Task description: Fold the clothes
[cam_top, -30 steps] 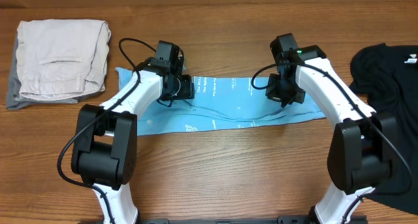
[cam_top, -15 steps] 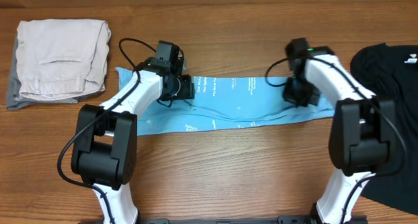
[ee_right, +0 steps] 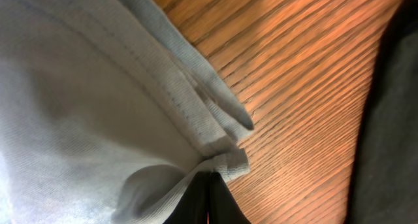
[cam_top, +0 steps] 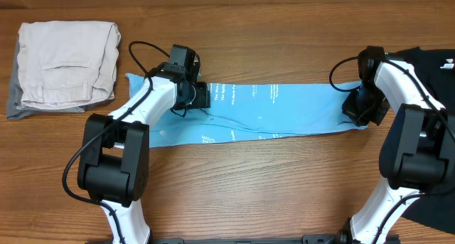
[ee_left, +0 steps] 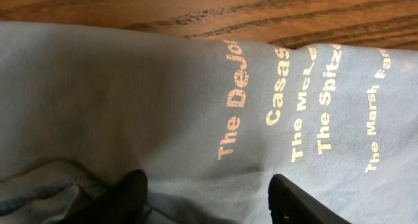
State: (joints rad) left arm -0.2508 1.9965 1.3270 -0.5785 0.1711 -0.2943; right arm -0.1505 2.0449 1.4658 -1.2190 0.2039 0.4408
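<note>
Risk: hem slipping from a thin pinch.
Right end effector (ee_right: 209,185) is closed on only the T-shirt (cam_top: 284,109) edge; left end effector (ee_left: 210,196) stands open above it.

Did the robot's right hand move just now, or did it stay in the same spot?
Yes. The right hand slid rightward to the end of the light blue T-shirt, ending up much closer to the black garment, which stayed put.
</note>
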